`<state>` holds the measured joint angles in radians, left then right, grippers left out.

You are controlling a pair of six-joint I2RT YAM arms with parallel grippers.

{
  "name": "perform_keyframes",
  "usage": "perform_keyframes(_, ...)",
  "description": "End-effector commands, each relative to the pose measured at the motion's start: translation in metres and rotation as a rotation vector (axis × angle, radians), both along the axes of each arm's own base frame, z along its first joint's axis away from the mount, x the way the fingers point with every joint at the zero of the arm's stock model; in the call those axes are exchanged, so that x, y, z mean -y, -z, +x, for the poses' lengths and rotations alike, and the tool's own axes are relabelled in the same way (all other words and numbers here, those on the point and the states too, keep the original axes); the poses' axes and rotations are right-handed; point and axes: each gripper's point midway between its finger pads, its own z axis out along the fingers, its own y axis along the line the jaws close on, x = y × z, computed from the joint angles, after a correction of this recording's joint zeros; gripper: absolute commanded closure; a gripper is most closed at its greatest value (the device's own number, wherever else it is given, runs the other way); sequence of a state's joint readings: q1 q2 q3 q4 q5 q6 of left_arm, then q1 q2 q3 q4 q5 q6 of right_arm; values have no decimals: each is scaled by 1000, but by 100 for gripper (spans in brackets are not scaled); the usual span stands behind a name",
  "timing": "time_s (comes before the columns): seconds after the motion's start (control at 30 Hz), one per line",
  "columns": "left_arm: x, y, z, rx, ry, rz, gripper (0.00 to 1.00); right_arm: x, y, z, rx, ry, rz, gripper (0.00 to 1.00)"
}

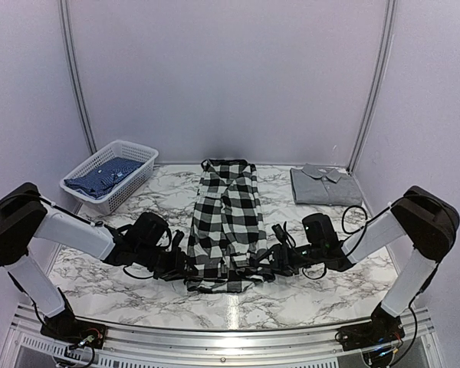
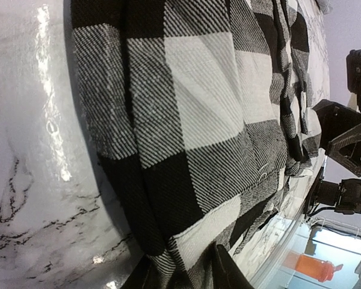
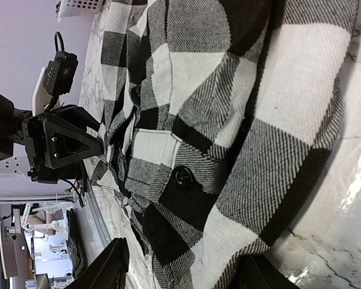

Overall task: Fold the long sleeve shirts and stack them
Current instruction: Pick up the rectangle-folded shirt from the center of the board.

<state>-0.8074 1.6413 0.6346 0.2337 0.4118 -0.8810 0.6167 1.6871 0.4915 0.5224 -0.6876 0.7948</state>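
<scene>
Checked shirt (image 1: 226, 222) lies as a long narrow strip down the middle of the table (image 1: 314, 295), sleeves tucked in, collar at the far end; your arms sit at its two near corners. Right jaws are part open, hem lying between the fingers (image 3: 108, 265), nothing pinched. Left jaws straddle the near-left hem with the gap full of cloth; can't tell if they bite yet.

Risks:
- the layers are stacked here, so you may catch only the top one and the fold peels open on the lift;
- one side gripping without the other would skew the strip;
- a low finger could drag on the marble and bunch the hem;
- the button (image 3: 182, 176) near the right fingers could snag.

Grey folded shirt (image 1: 322, 185) at far right is probably the stack; a crooked fold would sit badly on it.
</scene>
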Motion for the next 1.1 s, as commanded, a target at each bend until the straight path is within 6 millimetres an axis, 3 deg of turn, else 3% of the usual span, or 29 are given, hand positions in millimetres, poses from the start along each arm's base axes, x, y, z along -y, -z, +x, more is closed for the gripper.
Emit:
perform_keyframes(0.0, -13, 26, -21, -90, 8, 77, 71, 8, 29, 0, -90, 54, -81, 43)
perform_keyframes(0.2, -12, 26, -20, -85, 6, 76, 75, 2, 36, -4, -126, 51, -61, 46)
perform_keyframes(0.47, -9, 23, -18, -79, 8, 70, 77, -4, 32, 7, -126, 90, -31, 53)
perform_keyframes(0.83, -3, 15, -16, -52, 24, 51, 85, -15, 28, 13, -121, 87, -28, 74)
perform_keyframes(1.07, 0, 5, -19, -28, 33, 30, 96, -16, 25, 2, -111, 66, -40, 100)
